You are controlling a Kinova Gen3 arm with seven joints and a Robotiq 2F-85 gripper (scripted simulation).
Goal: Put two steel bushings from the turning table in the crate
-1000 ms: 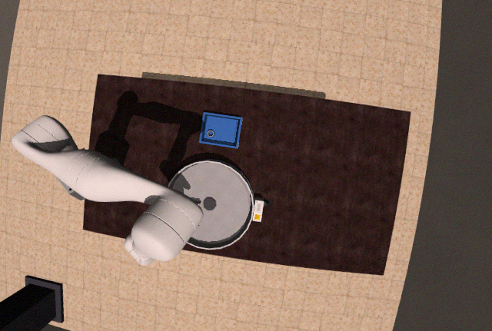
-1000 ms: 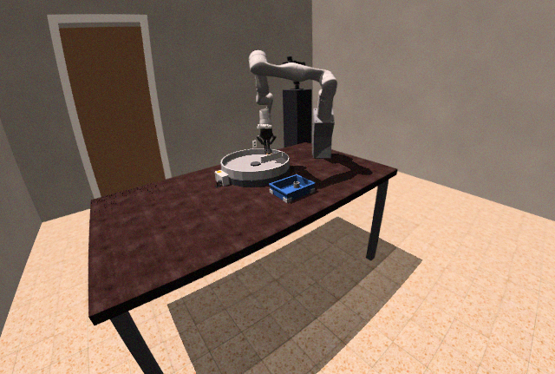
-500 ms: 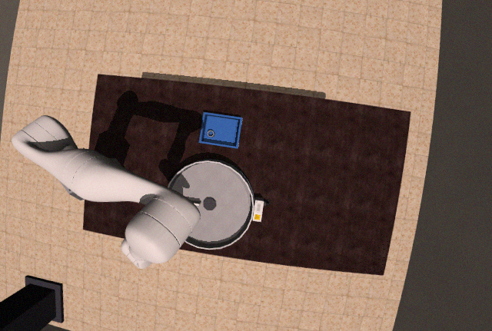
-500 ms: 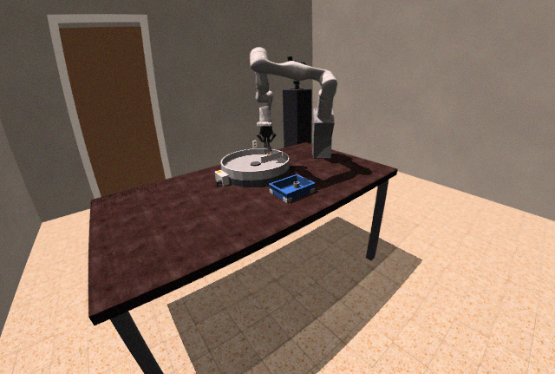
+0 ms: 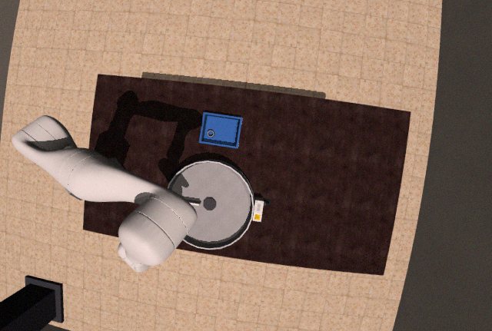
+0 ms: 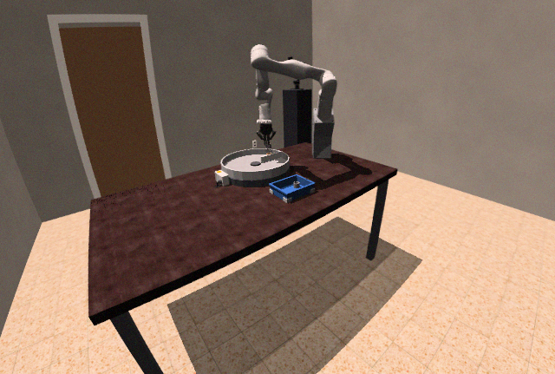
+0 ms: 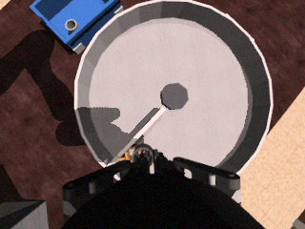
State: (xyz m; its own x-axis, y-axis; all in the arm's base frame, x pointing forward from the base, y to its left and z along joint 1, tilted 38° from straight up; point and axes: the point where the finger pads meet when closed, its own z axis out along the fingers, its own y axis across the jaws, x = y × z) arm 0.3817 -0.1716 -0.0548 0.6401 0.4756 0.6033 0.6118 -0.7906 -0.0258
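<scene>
The grey turning table (image 5: 210, 204) stands on the dark table; it also shows in the side view (image 6: 254, 164) and the wrist view (image 7: 173, 95). My gripper (image 6: 266, 139) hangs a little above the turning table's rim on the arm's side. It is shut on a steel bushing (image 7: 142, 154), seen as a grey ring between the fingertips. A brass-coloured bushing (image 7: 125, 154) lies on the turning table just below, partly hidden. The blue crate (image 5: 221, 130) stands beside the turning table and holds one steel bushing (image 5: 210, 133). In the top view my arm hides the gripper.
A white divider bar (image 7: 145, 124) runs from the turning table's hub (image 7: 173, 95) to its rim. A small control box (image 5: 258, 210) sits at the turning table's far side. The arm's base (image 6: 322, 139) stands at the table's end.
</scene>
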